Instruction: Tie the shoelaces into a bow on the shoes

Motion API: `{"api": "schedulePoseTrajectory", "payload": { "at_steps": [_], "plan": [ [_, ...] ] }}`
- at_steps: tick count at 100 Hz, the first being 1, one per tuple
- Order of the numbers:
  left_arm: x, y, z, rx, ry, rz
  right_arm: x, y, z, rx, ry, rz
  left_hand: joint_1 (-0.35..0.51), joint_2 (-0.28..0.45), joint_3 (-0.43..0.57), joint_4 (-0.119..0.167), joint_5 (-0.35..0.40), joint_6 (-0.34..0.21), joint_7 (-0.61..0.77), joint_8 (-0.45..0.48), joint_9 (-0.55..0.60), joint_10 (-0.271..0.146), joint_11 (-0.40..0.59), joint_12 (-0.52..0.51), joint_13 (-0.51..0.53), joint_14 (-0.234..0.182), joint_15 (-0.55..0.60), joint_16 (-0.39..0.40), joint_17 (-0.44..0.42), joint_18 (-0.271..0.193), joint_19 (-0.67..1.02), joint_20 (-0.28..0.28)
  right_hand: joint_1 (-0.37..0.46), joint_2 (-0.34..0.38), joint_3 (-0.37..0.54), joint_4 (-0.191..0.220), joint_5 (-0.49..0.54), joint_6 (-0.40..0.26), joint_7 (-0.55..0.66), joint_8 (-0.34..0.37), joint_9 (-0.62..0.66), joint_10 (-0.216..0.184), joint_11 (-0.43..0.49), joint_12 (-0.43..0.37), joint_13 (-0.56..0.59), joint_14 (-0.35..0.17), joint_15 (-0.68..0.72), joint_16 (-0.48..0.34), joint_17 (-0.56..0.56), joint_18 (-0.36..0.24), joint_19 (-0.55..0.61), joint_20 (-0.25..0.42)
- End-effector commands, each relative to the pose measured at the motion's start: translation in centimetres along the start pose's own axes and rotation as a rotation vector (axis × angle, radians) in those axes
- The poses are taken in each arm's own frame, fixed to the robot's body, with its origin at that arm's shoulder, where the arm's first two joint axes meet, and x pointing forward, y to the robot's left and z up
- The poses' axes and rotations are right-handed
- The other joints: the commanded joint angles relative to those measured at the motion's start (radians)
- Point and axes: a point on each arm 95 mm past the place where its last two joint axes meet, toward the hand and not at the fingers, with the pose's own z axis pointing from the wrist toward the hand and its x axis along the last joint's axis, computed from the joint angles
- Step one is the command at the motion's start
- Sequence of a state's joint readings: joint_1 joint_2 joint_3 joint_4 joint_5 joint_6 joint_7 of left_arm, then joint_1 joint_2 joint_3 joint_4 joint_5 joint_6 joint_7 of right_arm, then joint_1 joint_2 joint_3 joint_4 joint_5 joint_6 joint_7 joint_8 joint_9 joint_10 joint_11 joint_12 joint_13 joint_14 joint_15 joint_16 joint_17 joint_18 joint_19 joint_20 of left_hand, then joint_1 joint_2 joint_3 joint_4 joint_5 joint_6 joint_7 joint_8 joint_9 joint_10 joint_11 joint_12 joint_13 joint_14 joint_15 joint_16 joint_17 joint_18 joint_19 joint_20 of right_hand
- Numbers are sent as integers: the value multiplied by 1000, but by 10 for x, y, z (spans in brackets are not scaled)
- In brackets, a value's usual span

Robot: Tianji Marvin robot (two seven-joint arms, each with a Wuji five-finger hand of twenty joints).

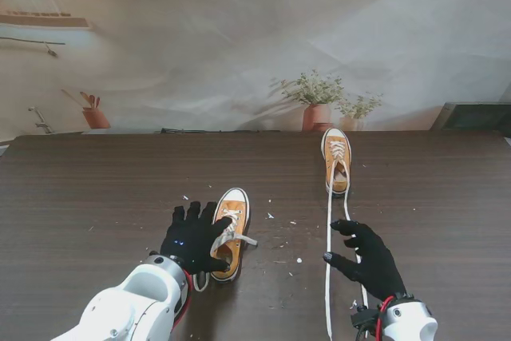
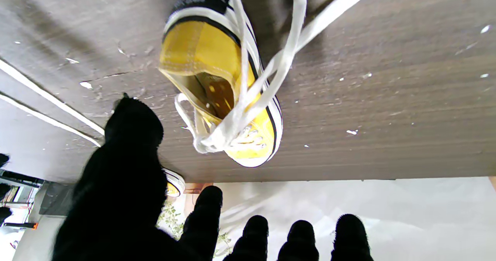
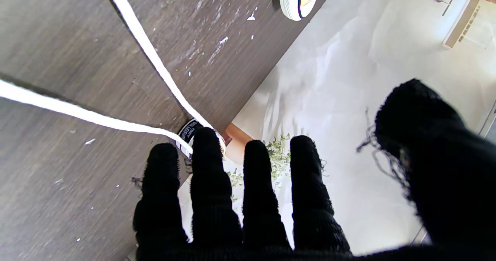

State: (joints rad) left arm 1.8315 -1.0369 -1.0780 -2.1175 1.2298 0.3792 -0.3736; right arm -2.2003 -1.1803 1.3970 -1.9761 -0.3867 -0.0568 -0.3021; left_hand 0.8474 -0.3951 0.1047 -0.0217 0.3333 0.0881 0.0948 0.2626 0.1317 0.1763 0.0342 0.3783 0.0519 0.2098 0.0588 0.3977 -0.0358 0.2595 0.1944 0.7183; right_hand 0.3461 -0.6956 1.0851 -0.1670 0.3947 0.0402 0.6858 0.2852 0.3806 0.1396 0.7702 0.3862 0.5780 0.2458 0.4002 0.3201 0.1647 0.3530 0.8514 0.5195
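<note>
Progress: laces gathered on the near sneaker, knotted or not unclear; no bow on the far; how far along cannot be told, far shoe's tying left.

Near sneaker [image 1: 230, 233]: yellow-orange canvas low-top, white rubber toe cap and sole band with dark stripe, black heel patch. Directly beside and partly beneath the left hand [image 1: 193, 237]. Near laces [image 2: 248, 98] flat, white, woven; gathered loosely over the tongue, ends trailing off toward the counter. Knotted or merely crossed: cannot tell.

Far sneaker [image 1: 336, 160]: same make, well beyond the right hand [image 1: 366, 257], toe pointing away. Far laces [image 1: 328, 253] untied, two long flat white strands drawn straight back from the shoe, one passing just beside the right hand's fingertips, the other running under the palm.

Left hand: black knit glove, fingers spread, holding nothing as far as the wrist view shows.

Right hand: black knit glove, frayed threads at the thumb; fingers apart, thumb and forefinger gaping, nothing pinched.

Counter [image 1: 96, 189]: dark wood-grain laminate, matte, scattered white flecks.

Remaining: far shoe, cross, loops, pull tight.
</note>
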Motion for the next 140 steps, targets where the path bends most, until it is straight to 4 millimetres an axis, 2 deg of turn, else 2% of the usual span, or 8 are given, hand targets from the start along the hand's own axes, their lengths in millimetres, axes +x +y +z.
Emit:
{"api": "schedulePoseTrajectory", "payload": {
  "at_steps": [1,24,26,32,63,103,122,140],
  "plan": [
    [-2,-4,7,-4,-9,11,1,0,-2,9,1,7,12,-6,23,16,3,56,-8,13,-18,3,7,28,11,10,3,29,6,1,-1,-2,10,13,-35,-2,14,-30,-14,-1,14,2,-6,-12,18,1,-10,-8,2,3,14,12],
    [0,-2,40,-5,-1,63,-1,3,-4,1,-2,15,18,-23,60,21,29,56,3,15,5,5,16,33,39,8,12,37,31,14,8,1,10,16,-36,-1,16,-30,-16,0,13,4,-8,-13,22,3,-10,-8,4,3,14,12],
    [0,-2,42,-7,-1,70,-1,4,-4,0,-3,15,-18,-39,135,14,29,57,5,11,5,4,18,38,40,9,8,48,32,15,7,2,11,16,-35,-1,16,-30,-16,0,13,4,-8,-13,21,3,-10,-8,4,3,14,12],
    [1,0,50,-12,-1,83,-1,4,-4,-1,-5,17,-25,-49,164,9,33,55,7,10,6,5,17,39,41,9,7,50,33,15,7,3,12,31,-30,1,15,-31,-16,0,13,3,-8,-13,22,3,-11,-8,4,4,13,12],
    [2,13,73,-66,-6,136,-6,8,-2,-12,-29,22,-2,-75,224,4,51,41,20,13,12,6,23,39,62,18,17,54,44,19,10,2,13,56,-22,6,11,-32,-17,1,10,6,-9,-12,22,8,-12,-8,2,5,12,12],
    [3,13,67,-93,-21,209,-7,10,-2,-11,-43,27,76,-112,447,-23,63,-5,61,15,0,-1,67,39,70,23,12,48,60,25,11,-5,12,60,-26,7,12,-32,-16,2,12,8,-9,-13,26,14,-17,-9,4,10,13,12],
    [1,8,57,-99,-16,234,-7,10,-2,-9,-44,29,73,-97,453,-30,64,-1,61,12,2,-3,70,32,71,13,13,46,60,21,10,-7,12,61,-28,7,11,-35,-17,2,11,9,-10,-13,26,16,-18,-9,4,11,13,12],
    [3,13,66,-105,3,233,-6,9,-3,-8,-35,34,66,-100,446,-30,64,-14,62,11,7,-3,79,31,85,22,18,48,69,26,14,-6,12,64,-30,7,12,-40,-16,2,12,10,-11,-13,28,15,-18,-9,4,12,14,12]
  ]
}}
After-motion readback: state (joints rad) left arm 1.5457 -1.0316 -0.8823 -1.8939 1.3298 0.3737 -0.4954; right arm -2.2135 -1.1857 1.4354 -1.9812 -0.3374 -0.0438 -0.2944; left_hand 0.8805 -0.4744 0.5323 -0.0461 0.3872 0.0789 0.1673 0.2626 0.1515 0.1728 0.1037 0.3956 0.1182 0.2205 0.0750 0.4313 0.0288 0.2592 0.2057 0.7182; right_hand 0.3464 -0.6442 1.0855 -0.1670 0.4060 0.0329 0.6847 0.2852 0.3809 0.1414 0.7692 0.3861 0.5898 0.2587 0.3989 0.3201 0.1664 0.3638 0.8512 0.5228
